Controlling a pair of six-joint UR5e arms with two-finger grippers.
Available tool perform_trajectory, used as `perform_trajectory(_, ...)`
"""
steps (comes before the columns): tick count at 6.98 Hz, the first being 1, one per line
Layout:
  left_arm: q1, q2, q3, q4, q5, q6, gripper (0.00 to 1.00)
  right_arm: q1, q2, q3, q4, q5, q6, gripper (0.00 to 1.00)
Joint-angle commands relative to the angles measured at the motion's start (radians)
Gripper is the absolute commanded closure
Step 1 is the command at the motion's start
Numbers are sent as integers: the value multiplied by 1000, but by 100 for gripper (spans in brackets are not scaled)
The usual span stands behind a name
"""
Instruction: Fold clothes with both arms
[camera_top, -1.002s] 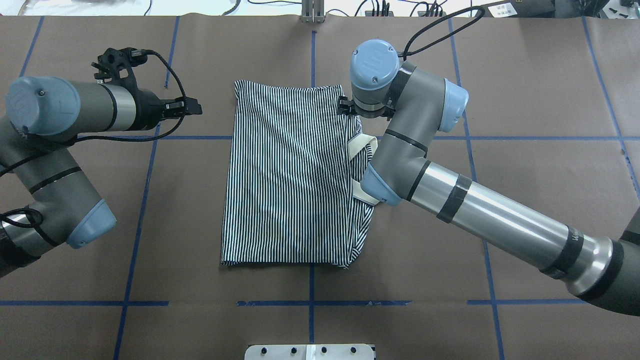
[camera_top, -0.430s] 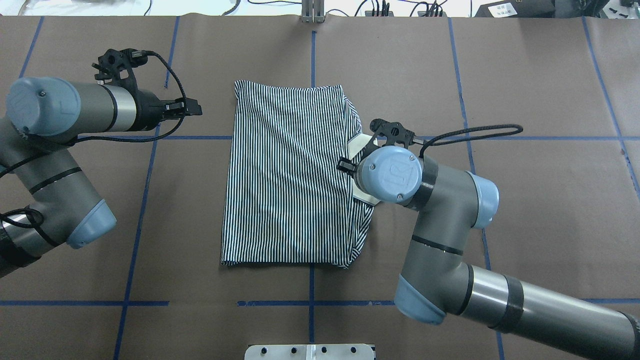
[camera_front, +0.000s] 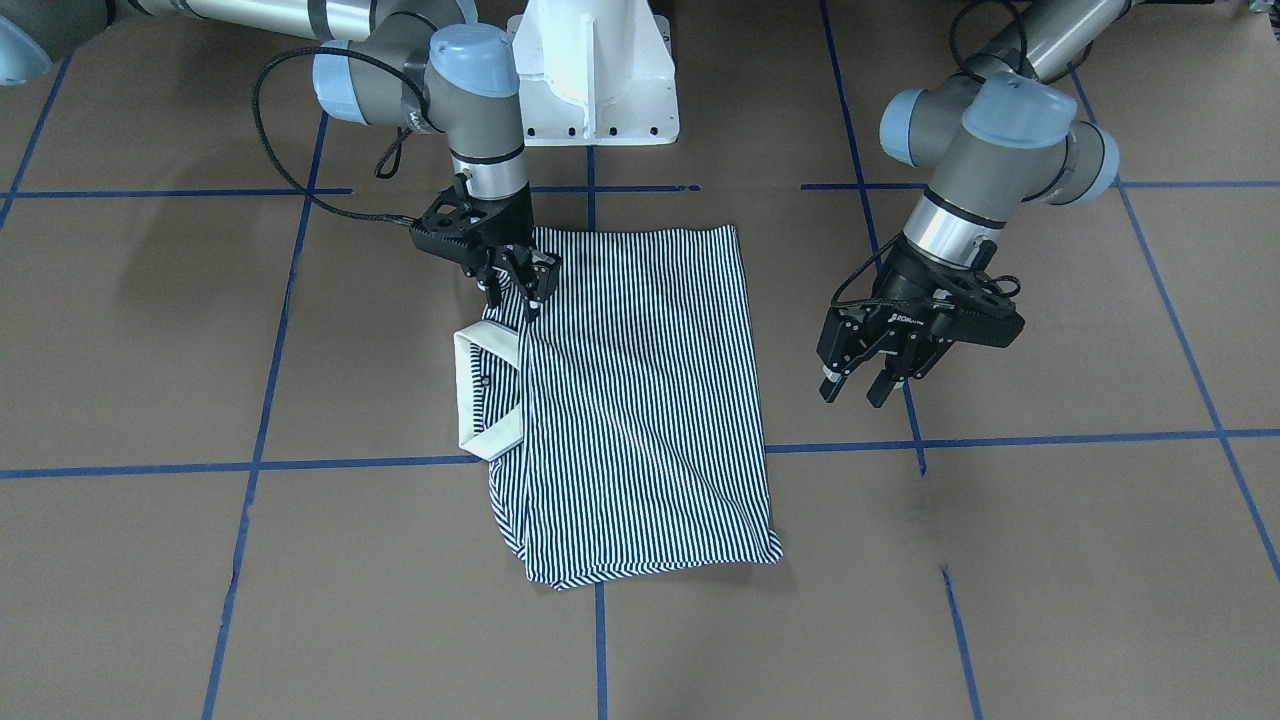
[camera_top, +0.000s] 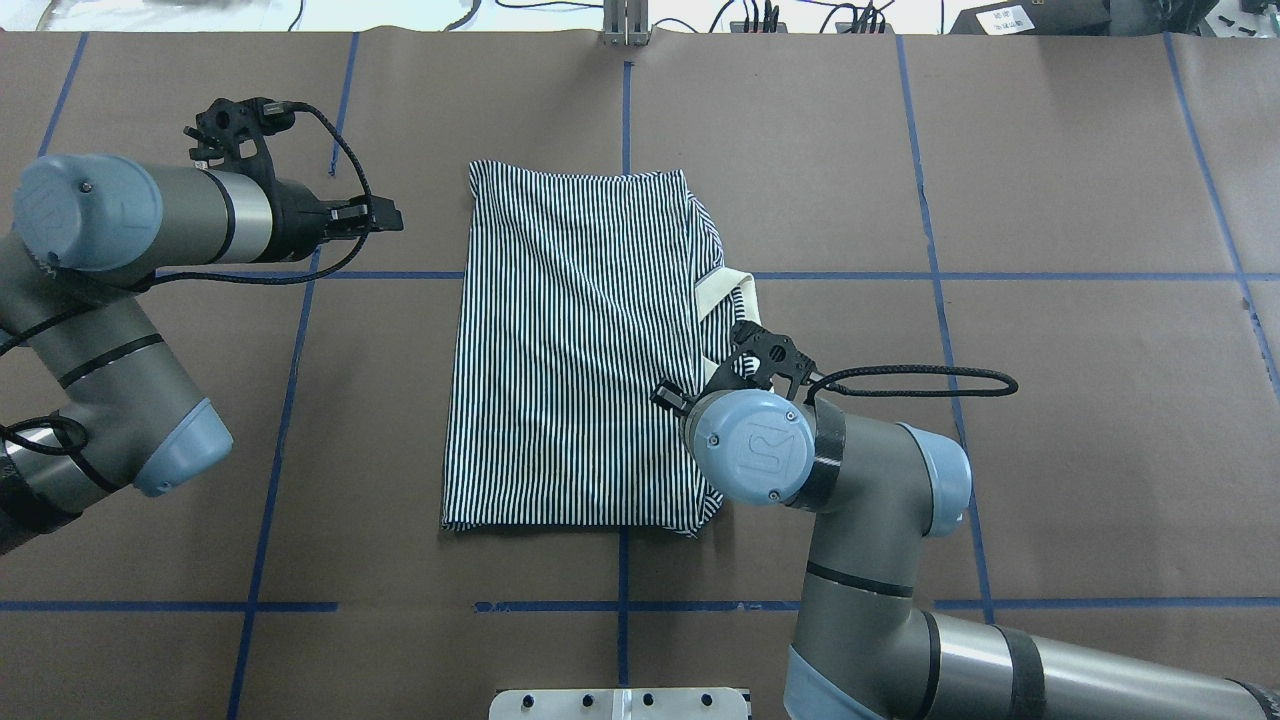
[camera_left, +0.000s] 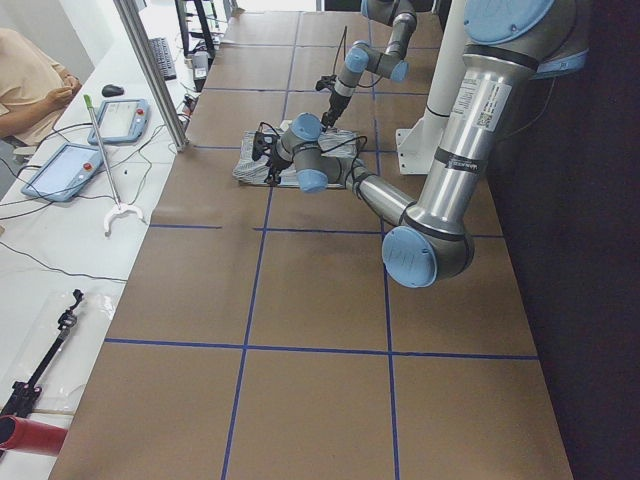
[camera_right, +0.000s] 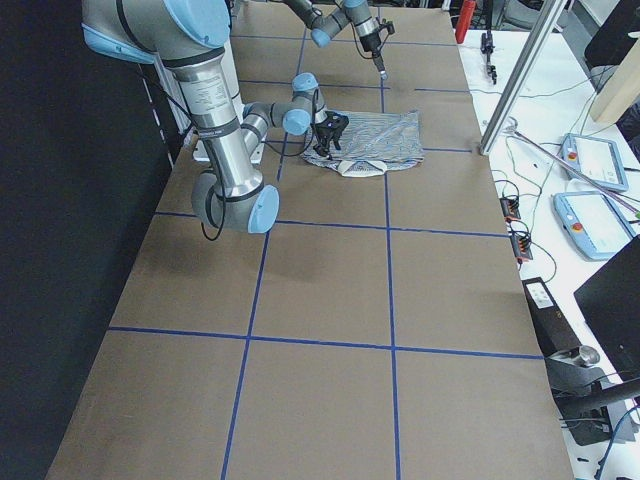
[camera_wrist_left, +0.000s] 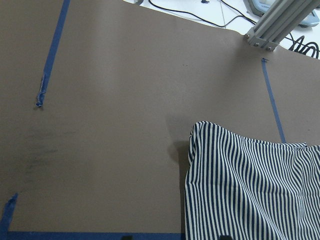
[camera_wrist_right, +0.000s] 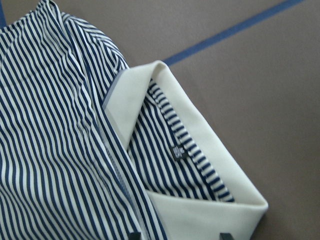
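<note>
Stripes: we see the polo shirt (camera_top: 570, 350) folded oblong mid-desk (camera_top: 1000, 150), cream collar (camera_front: 478, 392) protruding; right pincer (camera_front: 513, 297) spread above, left pincer (camera_front: 853, 394) spread aside.

Brown table (camera_top: 1050, 150) with blue tape lines (camera_top: 150, 606); white pedestal (camera_front: 600, 70); person seated (camera_left: 25, 85).

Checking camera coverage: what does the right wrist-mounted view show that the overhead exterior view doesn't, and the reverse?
Only the wrist view: the inside of the cream collar, with a small dark mark there. Only the overhead: the whole folded shirt, the left gripper off to its side, the right arm over its collar edge. Both: stripes, collar, brown table, blue tape.
</note>
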Motion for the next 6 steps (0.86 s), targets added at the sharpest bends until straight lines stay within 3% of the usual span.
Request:
perform_trajectory(1, 0, 0, 2, -1, 0, 0, 34, -64, 10, 84, -163, -2, 63, 31)
perform_trajectory(6, 0, 2, 3, -1, 2, 0, 34, -89, 11, 77, -173, -3, 108, 30)
